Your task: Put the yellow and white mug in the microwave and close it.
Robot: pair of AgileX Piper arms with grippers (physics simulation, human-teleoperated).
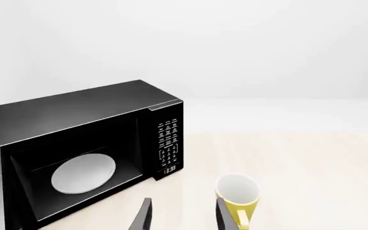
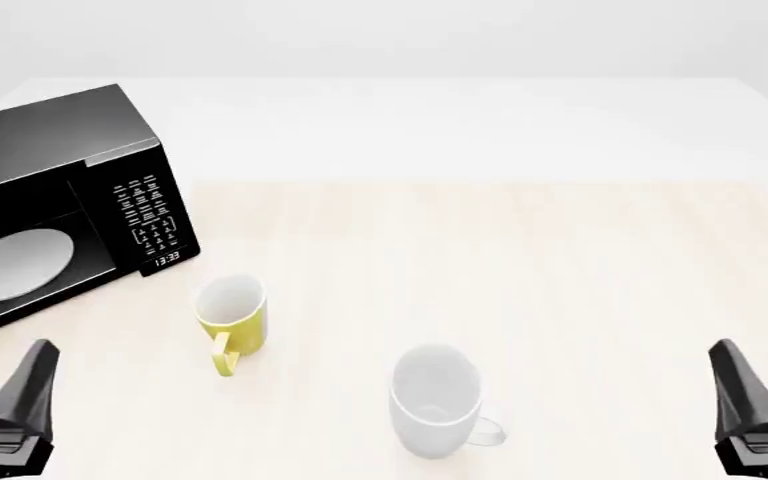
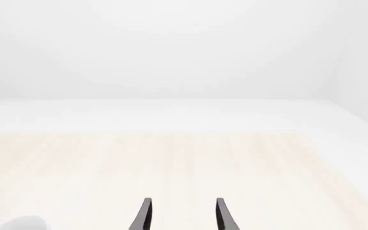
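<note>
Small yellow mug with white interior upright left of centre, near open black boxy microwave upper left; both grippers' jaws parted, empty.

One microwave, black, with one round white plate inside, stands ahead of the left claw. Two mugs: one yellow and white mug just ahead of the left claw, and one white mug between the left claw and the right claw. Two claws, one table.
</note>
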